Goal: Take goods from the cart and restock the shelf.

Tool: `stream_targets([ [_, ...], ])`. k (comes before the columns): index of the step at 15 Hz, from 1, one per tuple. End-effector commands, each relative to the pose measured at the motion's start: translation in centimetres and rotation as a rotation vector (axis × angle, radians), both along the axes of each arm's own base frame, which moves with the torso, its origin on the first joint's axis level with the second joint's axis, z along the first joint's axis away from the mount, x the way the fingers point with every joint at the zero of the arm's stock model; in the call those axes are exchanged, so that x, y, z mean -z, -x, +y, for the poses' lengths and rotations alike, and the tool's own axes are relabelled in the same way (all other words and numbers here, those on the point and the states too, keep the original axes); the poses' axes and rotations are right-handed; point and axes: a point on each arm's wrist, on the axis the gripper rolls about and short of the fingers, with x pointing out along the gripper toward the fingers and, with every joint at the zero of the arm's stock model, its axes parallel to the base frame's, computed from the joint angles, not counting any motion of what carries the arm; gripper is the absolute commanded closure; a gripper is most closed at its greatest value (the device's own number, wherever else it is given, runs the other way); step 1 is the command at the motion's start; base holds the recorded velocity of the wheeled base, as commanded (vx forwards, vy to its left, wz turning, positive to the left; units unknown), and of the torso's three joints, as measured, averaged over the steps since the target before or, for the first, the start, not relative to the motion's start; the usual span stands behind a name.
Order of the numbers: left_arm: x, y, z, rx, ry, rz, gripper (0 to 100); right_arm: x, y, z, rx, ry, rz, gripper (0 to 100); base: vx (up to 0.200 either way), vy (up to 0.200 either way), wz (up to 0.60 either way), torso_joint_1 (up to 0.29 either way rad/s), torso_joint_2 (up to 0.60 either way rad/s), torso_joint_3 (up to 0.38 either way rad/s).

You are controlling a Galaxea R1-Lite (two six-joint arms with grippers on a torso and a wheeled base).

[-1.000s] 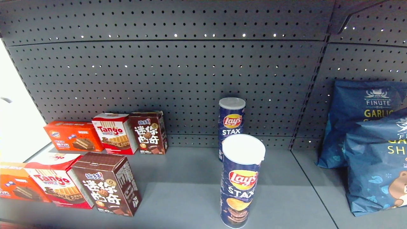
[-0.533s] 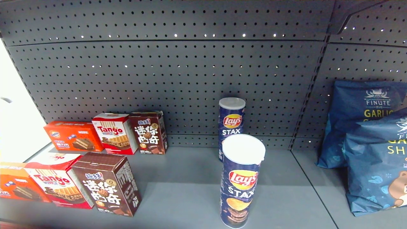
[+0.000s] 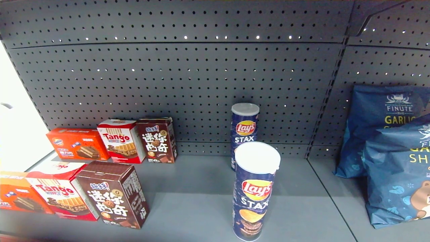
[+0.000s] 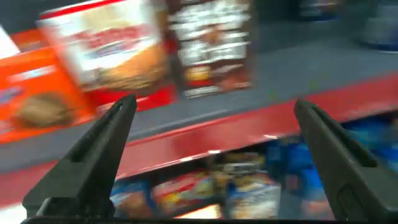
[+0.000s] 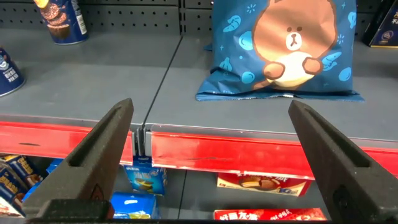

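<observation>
Starting at the left end of the grey shelf (image 3: 195, 208), boxes stand in two rows of three: orange wafer boxes (image 3: 76, 144), red-and-white wafer boxes (image 3: 121, 141), then brown cookie boxes (image 3: 157, 139). One row is against the pegboard back (image 3: 188, 84) and the other is near the front edge. The left gripper (image 4: 214, 106) hangs just outside the front row, level with the shelf's red edge strip (image 4: 205, 134) — its fingers are spread wide with nothing between them. Mid-shelf, two blue chip cans stand upright, the rear can (image 3: 244, 129) by the pegboard and the front can (image 3: 256, 191) directly before it. Farther right, past the shelf seam, two blue snack bags (image 3: 399, 174) stand one before the other. The right gripper (image 5: 210, 107) faces the front bag — fingers likewise wide apart, empty.
</observation>
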Motion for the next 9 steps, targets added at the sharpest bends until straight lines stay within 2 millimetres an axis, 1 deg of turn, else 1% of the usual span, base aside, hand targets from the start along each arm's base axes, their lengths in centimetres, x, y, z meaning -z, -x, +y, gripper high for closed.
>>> stream_targets([
  [1, 0.24, -0.13, 0.09, -0.041, -0.024, -0.011, 0, 0.00, 0.00, 0.00, -0.001, 0.000, 0.000, 0, 0.000, 0.000, 0.00, 0.000, 0.00, 0.000],
  [3, 0.40, -0.12, 0.04, -0.017, -0.006, 0.007, 0, 0.00, 0.00, 0.00, -0.001, 0.000, 0.000, 0, 0.000, 0.000, 0.00, 0.000, 0.00, 0.000],
  [4, 0.55, -0.07, -0.10, 0.050, 0.026, 0.033, 0, 0.00, 0.00, 0.00, -0.001, 0.002, 0.000, 0, 0.000, 0.000, 0.00, 0.000, 0.00, 0.000],
  [6, 0.51, -0.12, 0.01, -0.002, 0.024, 0.023, 0, 0.00, 0.00, 0.00, -0.001, 0.002, 0.000, 0, 0.000, 0.000, 0.00, 0.000, 0.00, 0.000],
  [8, 0.47, -0.14, 0.22, -0.100, 0.019, 0.018, 0, 0.00, 0.00, 0.00, -0.001, 0.002, 0.000, 0, 0.000, 0.000, 0.00, 0.000, 0.00, 0.000],
  [9, 0.47, -0.14, 0.21, -0.095, 0.021, 0.018, 0, 0.00, 0.00, 0.00, -0.001, 0.000, 0.000, 0, 0.000, 0.000, 0.00, 0.000, 0.00, 0.000],
])
